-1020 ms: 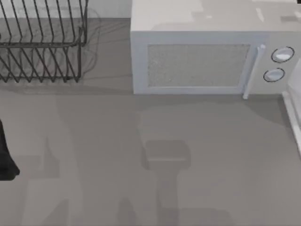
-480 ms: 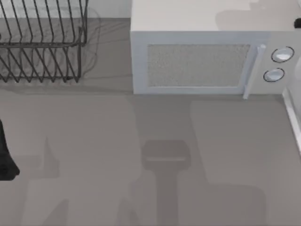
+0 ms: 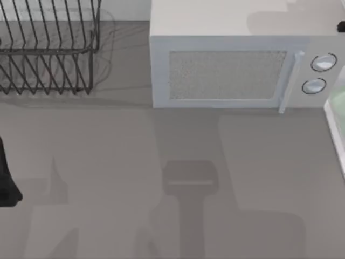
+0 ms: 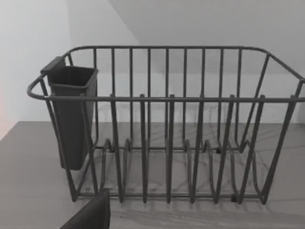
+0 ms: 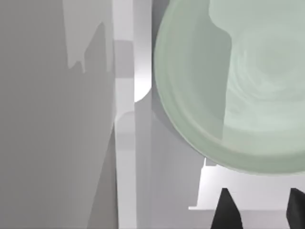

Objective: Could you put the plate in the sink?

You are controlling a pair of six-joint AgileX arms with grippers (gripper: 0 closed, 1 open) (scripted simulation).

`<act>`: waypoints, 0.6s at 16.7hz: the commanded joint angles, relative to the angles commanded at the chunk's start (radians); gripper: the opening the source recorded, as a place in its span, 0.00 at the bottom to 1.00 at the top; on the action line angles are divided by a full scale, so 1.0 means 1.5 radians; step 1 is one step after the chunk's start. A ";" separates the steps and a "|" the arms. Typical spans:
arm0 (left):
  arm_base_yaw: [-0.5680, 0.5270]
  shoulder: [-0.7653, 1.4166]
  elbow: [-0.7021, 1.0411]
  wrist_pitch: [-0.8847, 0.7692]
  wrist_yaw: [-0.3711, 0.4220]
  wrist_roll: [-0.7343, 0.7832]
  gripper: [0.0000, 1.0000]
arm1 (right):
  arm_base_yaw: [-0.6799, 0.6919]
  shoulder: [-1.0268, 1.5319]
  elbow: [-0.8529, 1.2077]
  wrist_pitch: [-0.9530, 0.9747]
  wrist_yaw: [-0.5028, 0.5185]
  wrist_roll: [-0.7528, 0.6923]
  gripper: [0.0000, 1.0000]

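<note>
The pale mint-green plate (image 5: 238,86) lies flat inside the sink, just past the sink's straight white rim (image 5: 126,143). My right gripper (image 5: 261,212) hovers above the plate's edge, open, with its two dark fingertips (image 5: 226,210) apart and nothing between them. From above, a sliver of the plate (image 3: 339,108) shows at the right edge, beside the sink rim (image 3: 335,135). My left arm (image 3: 5,183) is parked at the table's left edge.
A grey-white microwave (image 3: 226,70) with two knobs stands at the back, right of centre. A black wire dish rack (image 3: 48,48) sits at the back left, with a dark cutlery holder (image 4: 71,114) on one end. Bare grey tabletop (image 3: 161,189) lies in front.
A pale green patch of the plate has appeared at the right edge of the top view. The right arm's shadow shifted across the table a second ago. The left arm has not moved.
</note>
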 joint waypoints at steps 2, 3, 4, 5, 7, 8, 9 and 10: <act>0.000 0.000 0.000 0.000 0.000 0.000 1.00 | 0.000 0.000 0.000 0.000 0.000 0.000 0.68; 0.000 0.000 0.000 0.000 0.000 0.000 1.00 | 0.000 0.000 0.000 0.000 0.000 0.000 0.75; 0.000 0.000 0.000 0.000 0.000 0.000 1.00 | 0.000 0.000 0.000 0.000 0.000 0.000 0.83; 0.000 0.000 0.000 0.000 0.000 0.000 1.00 | 0.000 0.000 0.000 0.000 0.000 0.000 0.90; 0.000 0.000 0.000 0.000 0.000 0.000 1.00 | 0.000 0.000 0.000 0.000 0.000 0.000 1.00; 0.000 0.000 0.000 0.000 0.000 0.000 1.00 | 0.000 0.000 0.000 0.000 0.000 0.000 1.00; 0.000 0.000 0.000 0.000 0.000 0.000 1.00 | 0.000 0.000 0.000 0.000 0.000 0.000 1.00; 0.000 0.000 0.000 0.000 0.000 0.000 1.00 | 0.000 0.000 0.000 0.000 0.000 0.000 1.00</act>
